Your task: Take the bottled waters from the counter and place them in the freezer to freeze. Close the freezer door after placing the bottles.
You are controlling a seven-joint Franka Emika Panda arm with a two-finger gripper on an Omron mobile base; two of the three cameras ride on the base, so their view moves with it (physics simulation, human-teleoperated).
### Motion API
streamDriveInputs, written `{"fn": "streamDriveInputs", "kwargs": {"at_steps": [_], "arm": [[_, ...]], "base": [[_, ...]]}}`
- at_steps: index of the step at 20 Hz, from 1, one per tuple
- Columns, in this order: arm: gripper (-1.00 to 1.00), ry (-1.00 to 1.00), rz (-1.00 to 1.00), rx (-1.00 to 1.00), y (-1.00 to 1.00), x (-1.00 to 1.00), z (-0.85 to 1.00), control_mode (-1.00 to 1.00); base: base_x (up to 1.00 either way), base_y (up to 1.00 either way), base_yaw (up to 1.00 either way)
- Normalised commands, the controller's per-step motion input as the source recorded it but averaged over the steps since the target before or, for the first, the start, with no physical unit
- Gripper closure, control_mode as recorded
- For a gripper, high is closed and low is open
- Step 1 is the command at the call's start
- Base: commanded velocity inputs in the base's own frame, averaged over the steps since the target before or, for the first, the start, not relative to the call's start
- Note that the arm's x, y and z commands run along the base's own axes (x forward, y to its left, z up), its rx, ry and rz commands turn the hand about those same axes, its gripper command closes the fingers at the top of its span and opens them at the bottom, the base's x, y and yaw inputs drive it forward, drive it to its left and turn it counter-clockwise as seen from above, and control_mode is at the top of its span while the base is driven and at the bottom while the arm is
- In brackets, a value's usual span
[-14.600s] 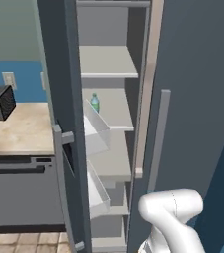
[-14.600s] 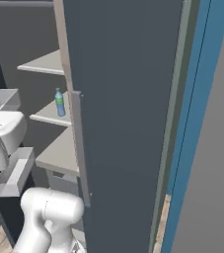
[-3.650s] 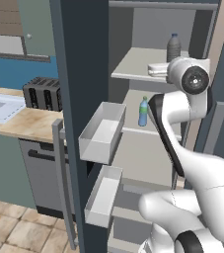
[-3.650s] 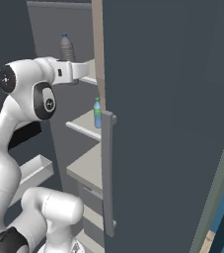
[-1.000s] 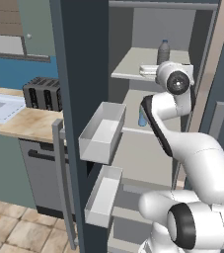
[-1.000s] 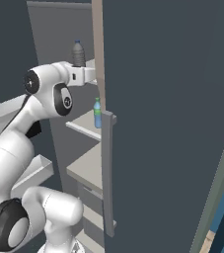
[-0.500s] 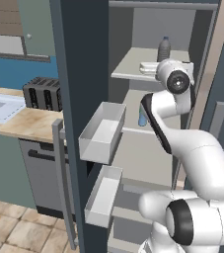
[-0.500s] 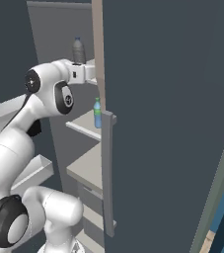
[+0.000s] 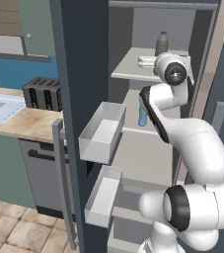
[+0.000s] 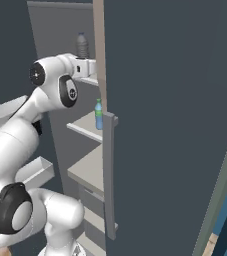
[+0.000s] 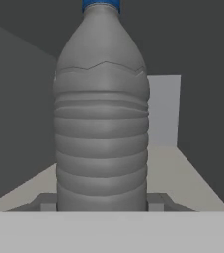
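Observation:
The smoky grey bottle [image 9: 162, 42] [image 10: 82, 44] [image 11: 102, 113] stands upright over the freezer's top shelf [image 9: 133, 69]. My gripper [image 9: 157, 54] [image 11: 102, 202] is shut on its lower body, a finger tip [image 11: 45, 201] on each side. I cannot tell whether its base touches the shelf. The clear blue bottle with the green cap [image 9: 142, 116] [image 10: 99, 115] stands on the shelf below. The freezer door [image 9: 81, 74] hangs wide open on the left, its white bins [image 9: 103, 131] facing in. The counter [image 9: 29, 121] lies beyond the door.
A black toaster [image 9: 42, 94] sits on the counter. The plain second door [image 10: 170, 125] with its long handle [image 10: 108, 175] stands close on the right of the opening. A lower door bin [image 9: 103, 195] juts toward my arm.
The gripper and the grey bottle have edged slightly upward in both base views. The blue bottle and the door have not moved.

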Motion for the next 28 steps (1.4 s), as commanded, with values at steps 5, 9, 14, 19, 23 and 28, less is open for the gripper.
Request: {"fn": "streamDriveInputs", "kwargs": {"at_steps": [5,9,14,19,23,28], "arm": [[1.00,0.00,0.00,0.00,0.00,0.34,0.00,-1.00],[1.00,0.00,0.00,0.00,0.00,0.34,-0.01,-1.00],[1.00,0.00,0.00,0.00,-0.02,0.38,-0.12,-1.00],[1.00,0.00,0.00,0.00,-0.01,0.29,-0.39,-1.00],[1.00,0.00,0.00,0.00,-0.11,0.31,-0.35,-1.00],[1.00,0.00,0.00,0.00,-0.08,0.28,-0.24,-1.00]], "base": [[0.00,0.00,0.00],[0.00,0.00,0.00],[0.00,0.00,0.00],[0.00,0.00,0.00],[0.00,0.00,0.00],[0.00,0.00,0.00]]}}
